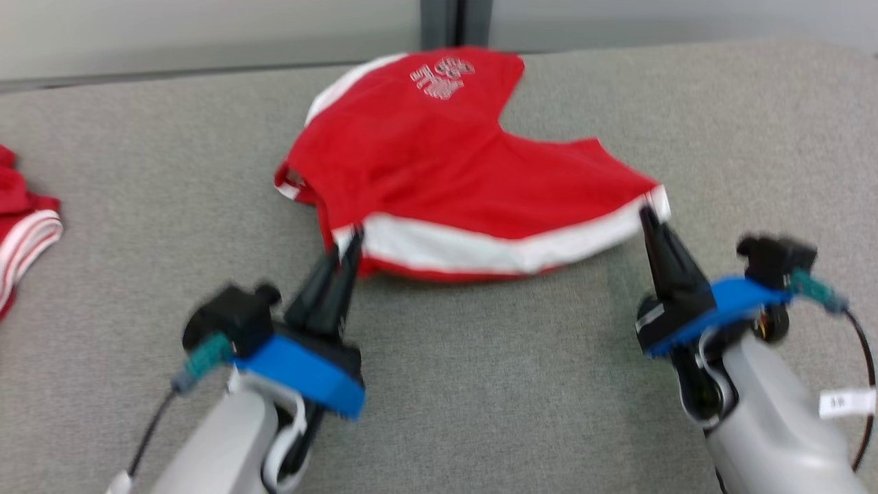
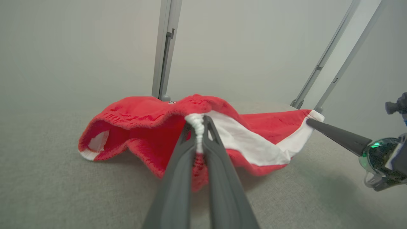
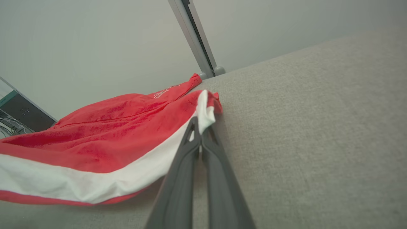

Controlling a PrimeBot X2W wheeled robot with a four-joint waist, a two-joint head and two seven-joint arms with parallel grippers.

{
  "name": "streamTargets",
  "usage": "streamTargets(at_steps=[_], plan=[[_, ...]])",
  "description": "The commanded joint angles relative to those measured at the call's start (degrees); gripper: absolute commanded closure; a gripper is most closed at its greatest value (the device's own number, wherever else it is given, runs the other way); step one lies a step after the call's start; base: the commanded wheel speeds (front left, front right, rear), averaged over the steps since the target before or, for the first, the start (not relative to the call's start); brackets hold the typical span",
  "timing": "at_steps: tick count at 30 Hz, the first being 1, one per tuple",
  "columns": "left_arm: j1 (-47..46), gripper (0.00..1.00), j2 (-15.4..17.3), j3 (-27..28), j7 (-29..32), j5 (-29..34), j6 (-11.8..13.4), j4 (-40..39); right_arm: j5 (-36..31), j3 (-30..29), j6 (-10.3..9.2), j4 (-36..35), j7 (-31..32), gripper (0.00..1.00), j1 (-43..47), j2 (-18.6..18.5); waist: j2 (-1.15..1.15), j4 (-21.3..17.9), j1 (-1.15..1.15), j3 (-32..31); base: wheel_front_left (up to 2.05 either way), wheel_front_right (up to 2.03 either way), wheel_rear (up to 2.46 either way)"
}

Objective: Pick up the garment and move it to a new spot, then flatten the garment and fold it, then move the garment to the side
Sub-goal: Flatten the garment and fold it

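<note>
The red garment (image 1: 439, 158) lies spread near the middle of the far part of the grey table (image 1: 480, 384), its far end with a white print (image 1: 442, 77) close to the table's back edge. A white band (image 1: 480, 250) runs along its near edge, and this edge is raised off the cloth and sags between the two grippers, as the left wrist view shows (image 2: 254, 146). The left gripper (image 1: 353, 237) is clamped on the band's left end, its fingers (image 2: 216, 149) pinching a bunched white fold. The right gripper (image 1: 648, 216) is clamped on the band's right corner, its jaws pressed together on the white cloth (image 3: 205, 113). At the table's left edge, well apart, lies a second garment (image 1: 20, 219), red with white stripes. Behind the table a grey post (image 1: 446, 24) stands against a pale wall (image 1: 206, 31).
</note>
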Motion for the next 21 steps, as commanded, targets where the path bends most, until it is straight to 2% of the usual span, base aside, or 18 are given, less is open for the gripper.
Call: streamTargets(at_steps=[1, 6, 10, 16, 21], plan=[[3.1, 1.00, -0.2, 0.0, -0.2, 0.6, -0.1, -0.7, 1.1, -0.5, 0.03, -1.6, -0.1, 1.00, 3.6, -0.8, 0.01, 0.2, 0.02, -1.4, 0.00, 0.00, 0.00], [12.5, 1.00, 0.0, -0.1, -0.2, 1.0, -0.1, -1.9, 3.1, -1.6, 0.03, -5.4, 0.0, 1.00, 15.3, -2.1, 0.01, 1.5, 0.02, -5.1, 0.00, 0.00, 0.00], [18.1, 1.00, 0.1, 2.2, -0.2, 0.7, -0.1, -2.7, 3.5, -1.8, 0.02, -8.8, 0.1, 1.00, 23.1, -3.0, 0.01, 2.1, 0.02, -7.5, 0.00, 0.00, 0.00], [24.6, 1.00, 0.7, 3.2, -0.2, 1.5, -0.1, -4.5, 2.7, -4.2, 0.02, -16.4, 2.1, 1.00, 33.5, -1.5, 0.01, 2.5, 0.02, -9.9, 0.00, 0.00, 0.00], [26.2, 1.00, 0.8, 3.0, -0.2, 2.1, -0.1, -5.5, 0.3, -6.9, 0.02, -22.0, 5.1, 1.00, 37.3, 0.0, 0.01, 2.6, 0.02, -10.3, 0.00, 0.00, 0.00]])
